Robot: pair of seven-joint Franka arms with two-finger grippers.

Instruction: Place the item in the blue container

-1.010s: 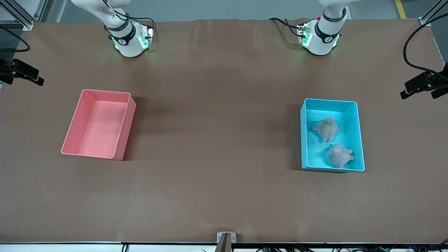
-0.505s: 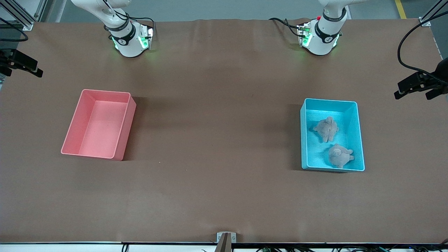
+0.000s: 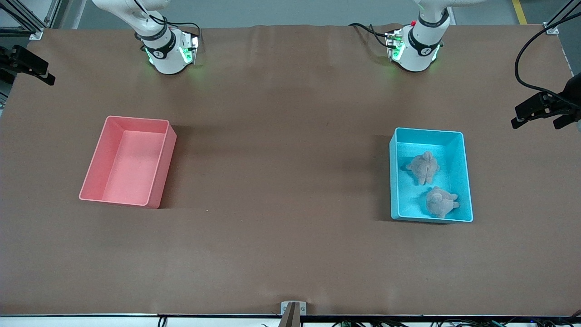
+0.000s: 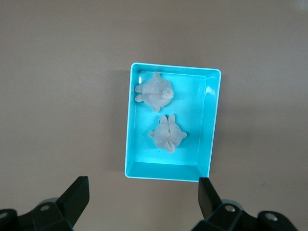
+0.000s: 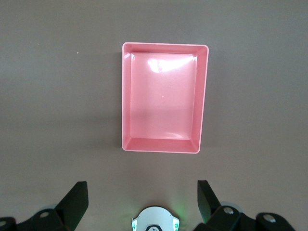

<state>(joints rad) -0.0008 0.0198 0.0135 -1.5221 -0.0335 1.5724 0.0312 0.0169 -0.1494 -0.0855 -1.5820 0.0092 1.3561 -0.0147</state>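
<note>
Blue container [image 4: 214, 125] lies under the left claw [image 4: 142, 195], which hangs high with fingers spread and empty. Two plush toys [image 4: 154, 91] [image 4: 167, 134] lie inside it, near the counter's [image 3: 281, 181] left-arm edge. Right claw [image 5: 139, 195], also spread, hangs over the pink bin [image 5: 202, 96].

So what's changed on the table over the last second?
The right arm drew back slightly toward its base, while the left barely moved: right pincer and left pincer, both open and empty. The blue container with two plush toys and the pink bin stayed put.
</note>
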